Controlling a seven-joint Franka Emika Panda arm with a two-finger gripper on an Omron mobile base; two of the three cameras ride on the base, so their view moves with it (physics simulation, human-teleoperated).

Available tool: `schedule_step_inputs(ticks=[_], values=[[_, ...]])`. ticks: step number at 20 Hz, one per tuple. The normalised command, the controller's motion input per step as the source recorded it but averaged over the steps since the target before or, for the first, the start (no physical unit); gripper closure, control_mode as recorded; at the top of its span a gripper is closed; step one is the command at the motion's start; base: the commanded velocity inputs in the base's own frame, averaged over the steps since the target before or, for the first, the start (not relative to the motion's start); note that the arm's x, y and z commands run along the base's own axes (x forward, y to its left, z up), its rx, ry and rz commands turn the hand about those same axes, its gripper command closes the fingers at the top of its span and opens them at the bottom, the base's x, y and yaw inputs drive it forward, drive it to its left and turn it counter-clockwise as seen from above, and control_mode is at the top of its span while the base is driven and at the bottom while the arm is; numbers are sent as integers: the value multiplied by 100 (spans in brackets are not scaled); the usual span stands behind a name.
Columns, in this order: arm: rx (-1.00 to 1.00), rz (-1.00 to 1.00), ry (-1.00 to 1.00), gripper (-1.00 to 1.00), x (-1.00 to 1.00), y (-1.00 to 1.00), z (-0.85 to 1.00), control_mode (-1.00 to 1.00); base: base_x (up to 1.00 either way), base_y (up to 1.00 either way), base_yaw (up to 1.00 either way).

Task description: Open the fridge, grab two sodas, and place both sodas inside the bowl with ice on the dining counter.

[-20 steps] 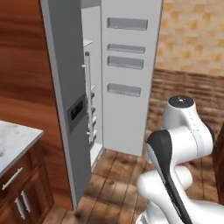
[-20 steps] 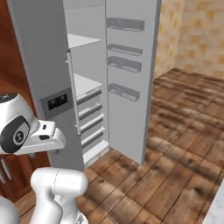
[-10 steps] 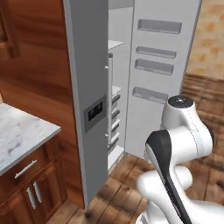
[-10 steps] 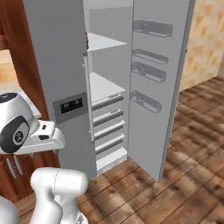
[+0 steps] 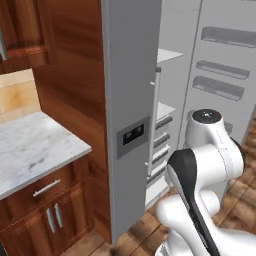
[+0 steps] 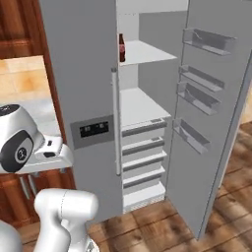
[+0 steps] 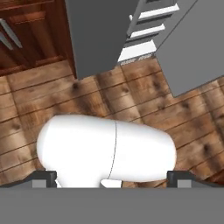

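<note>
The fridge [image 6: 83, 74] stands straight ahead, its left door with the dark dispenser panel [image 5: 132, 136] shut. Its right door [image 6: 216, 113] is swung wide, showing grey shelves and drawers. One soda [image 6: 121, 47], a dark bottle with a red label, stands on the upper shelf, half hidden behind the left door's edge. My gripper [image 7: 111, 179] is open and holds nothing. It points down at the wood floor in front of the fridge's foot [image 7: 100, 39]. The bowl with ice and the dining counter are out of view.
A marble-topped counter [image 5: 35, 145] on reddish wood cabinets [image 5: 45, 210] juts out left of the fridge, with wall cabinets above it. The open door [image 5: 225, 75] with its rack shelves bounds the right side. Wood floor [image 6: 162, 226] lies in front.
The whole picture has shifted: the base has driven closer to the fridge, which now looms larger. The side counter now shows more fully in the left base view. The gripper stays open.
</note>
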Motion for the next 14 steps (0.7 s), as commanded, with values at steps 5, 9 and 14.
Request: schedule_step_inputs(ticks=[5, 9, 14], values=[[0, 0, 0, -100, 0, 0, 0, 100, 50, -53, 41], [0, 0, 0, -100, 0, 0, 0, 100, 43, -70, 37], [0, 0, 0, -100, 0, 0, 0, 100, 53, -68, 31]])
